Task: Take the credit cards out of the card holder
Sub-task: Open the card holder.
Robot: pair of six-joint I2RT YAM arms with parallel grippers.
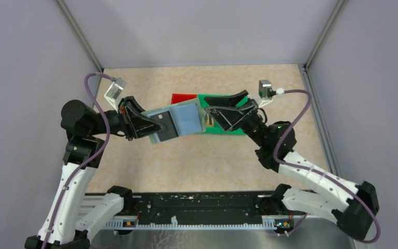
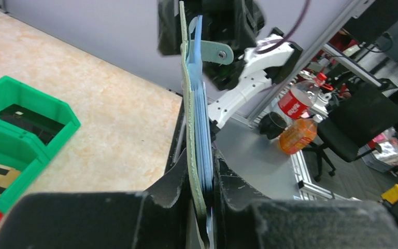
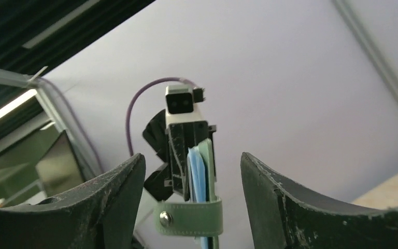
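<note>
While the left arm (image 1: pixel 77 171) is reached in from its side, the left jaws are clenched on one end of the card holder (image 2: pixel 190 155). The holder is thereby held in the air above the desk (image 1: pixel 186 171), laid open, with its length stretched toward the right arm (image 1: pixel 300 171). That grip is judged to be there so that the holder is kept steady and its pockets are presented to the other side.

Nearest the left jaws, a dark card (image 1: pixel 164 124) is seen tucked in a pocket. Just to its right, the holder's own blue sleeves are seen, their edge set slightly short of the pale cover's edge at the far end. The closing tab (image 3: pixel 189 218), with its snap, is seen at that same far end.

Behind and below the holder, a red bin (image 1: pixel 182 97) and a green bin (image 1: pixel 228 128) are stood on the desk, probably as drop places for drawn cards. Flat things are seen in the green bin, but what they are cannot be told.

Further right, the right jaws are released and spread wide. They are set to either side of the holder's far end, with nothing touched or gripped, as the right wrist view shows. This placement is judged to suit a pinch on that far end.
</note>
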